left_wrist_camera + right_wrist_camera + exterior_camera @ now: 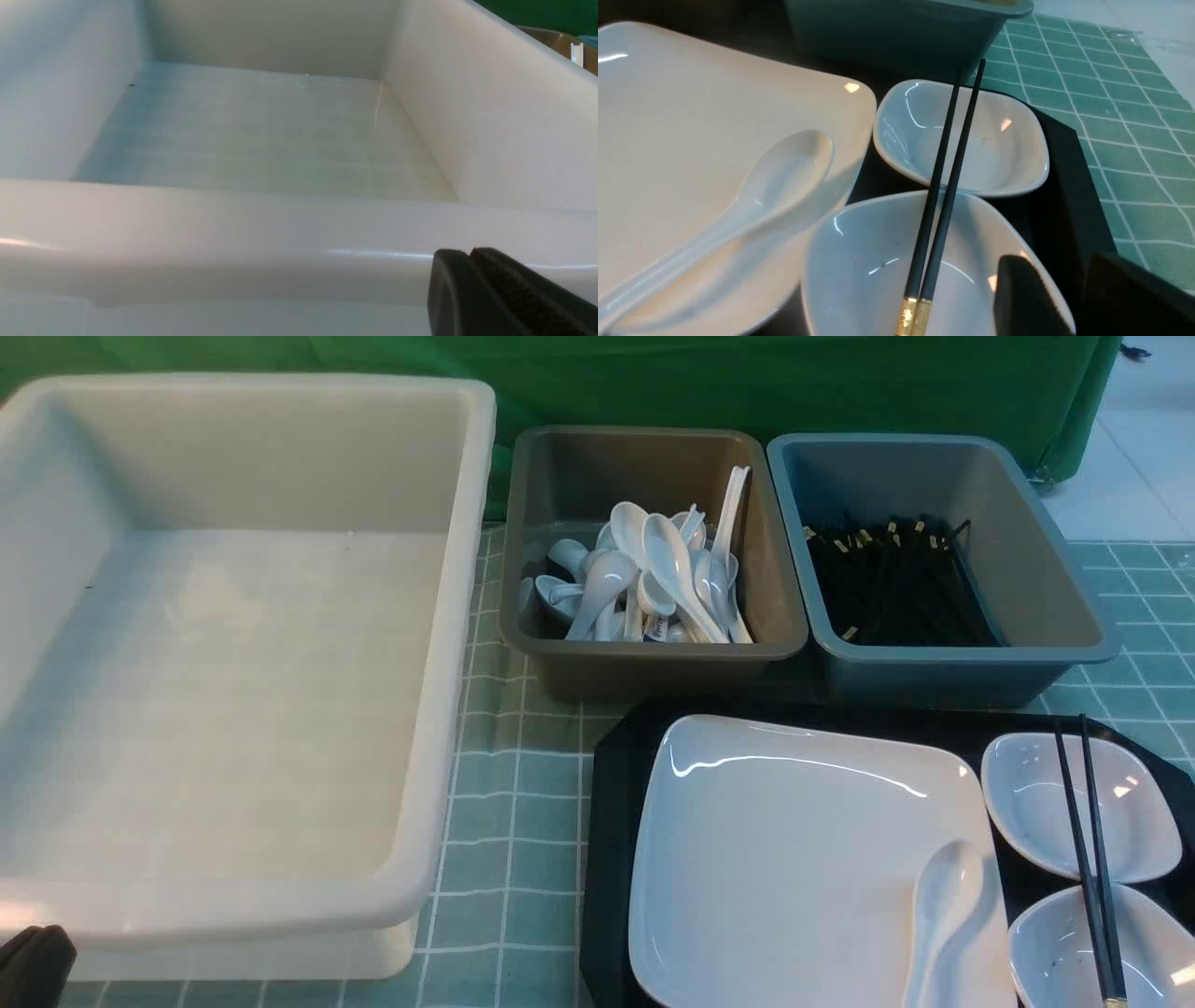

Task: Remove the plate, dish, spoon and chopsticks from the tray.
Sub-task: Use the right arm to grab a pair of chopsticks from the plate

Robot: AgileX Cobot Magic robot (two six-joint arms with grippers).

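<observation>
Currently the chopsticks (951, 186) lie across two dishes (994, 154) on the tray (1064, 186), spoon (784, 177) on the plate (691, 116). Right claw (1057, 270) hovers spread and empty near their gold tips; it should probably pinch both sticks together. Left claw (469, 255) is pressed together by the white tub (233, 233).

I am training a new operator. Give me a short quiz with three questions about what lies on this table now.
1. True or false: the spoon lies on the plate.
2. The chopsticks rest across: A) the two small dishes; B) the plate; C) the spoon.
3. Fill in: in the front view, the blue-grey tub stands to the ____ of the spoon tub.
Key: 1 true; 2 A; 3 right.
</observation>
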